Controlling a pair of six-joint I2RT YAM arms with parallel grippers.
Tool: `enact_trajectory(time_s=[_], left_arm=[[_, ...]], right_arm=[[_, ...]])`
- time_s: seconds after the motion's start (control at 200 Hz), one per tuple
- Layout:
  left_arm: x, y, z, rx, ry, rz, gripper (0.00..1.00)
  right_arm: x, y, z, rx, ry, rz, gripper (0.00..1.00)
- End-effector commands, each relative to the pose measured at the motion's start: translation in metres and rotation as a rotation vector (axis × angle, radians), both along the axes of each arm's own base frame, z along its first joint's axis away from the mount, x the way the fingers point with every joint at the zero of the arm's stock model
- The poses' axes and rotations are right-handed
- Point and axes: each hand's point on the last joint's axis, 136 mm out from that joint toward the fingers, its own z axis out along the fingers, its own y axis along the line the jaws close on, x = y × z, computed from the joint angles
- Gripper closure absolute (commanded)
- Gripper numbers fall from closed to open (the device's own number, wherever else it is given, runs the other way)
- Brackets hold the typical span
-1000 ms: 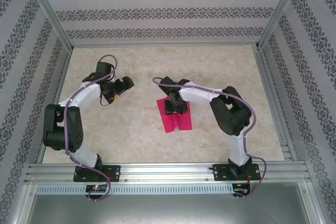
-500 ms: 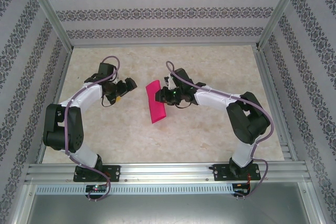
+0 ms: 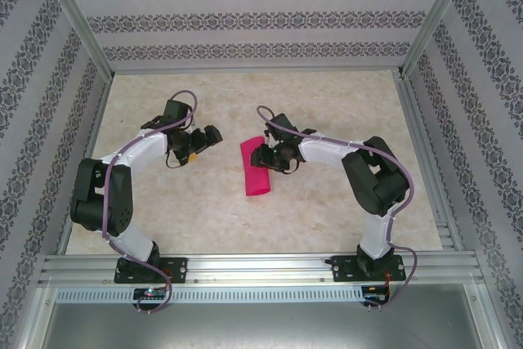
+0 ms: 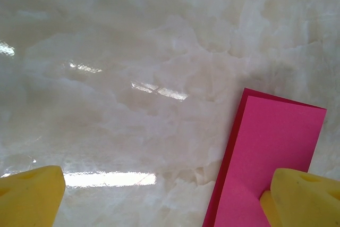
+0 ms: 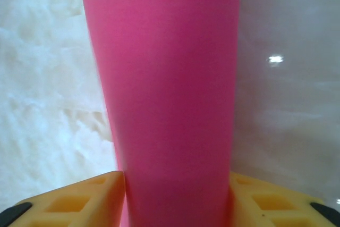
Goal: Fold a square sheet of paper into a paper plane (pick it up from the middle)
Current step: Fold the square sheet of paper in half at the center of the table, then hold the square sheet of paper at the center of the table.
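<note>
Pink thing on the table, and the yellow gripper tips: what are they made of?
The pink folded sheet looks like thin matte paper: flat colour with no shine, a crisp straight edge, and it bends in a smooth curve. The right gripper's yellow pads look like moulded plastic or rubber, with square hollows in them; which of the two is hard to tell.

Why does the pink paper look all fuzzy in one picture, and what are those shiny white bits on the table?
Right wrist view: the pink paper sits right by the lens, so it looks soft and blurry. Left wrist view: light bounces off the glossy table as white streaks, and the paper's edges look crisp. Top external view: even light, only faint shadows.
</note>
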Motion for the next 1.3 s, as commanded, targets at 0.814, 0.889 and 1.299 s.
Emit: enact_trajectory(time_s=[0.814, 0.889, 1.299], left_arm=[[-0.006, -0.083, -0.003, -0.147, -0.066, -0.163, 0.2], [-0.005, -0.089, -0.005, -0.167, -0.075, -0.175, 0.24], [0.006, -0.1, -0.019, -0.198, -0.067, -0.194, 0.65]], right_arm=[[-0.001, -0.033, -0.041, -0.293, 0.021, -0.027, 0.33], [-0.003, -0.033, -0.046, -0.308, 0.031, -0.023, 0.32], [-0.012, -0.041, -0.073, -0.431, 0.071, -0.009, 0.28]])
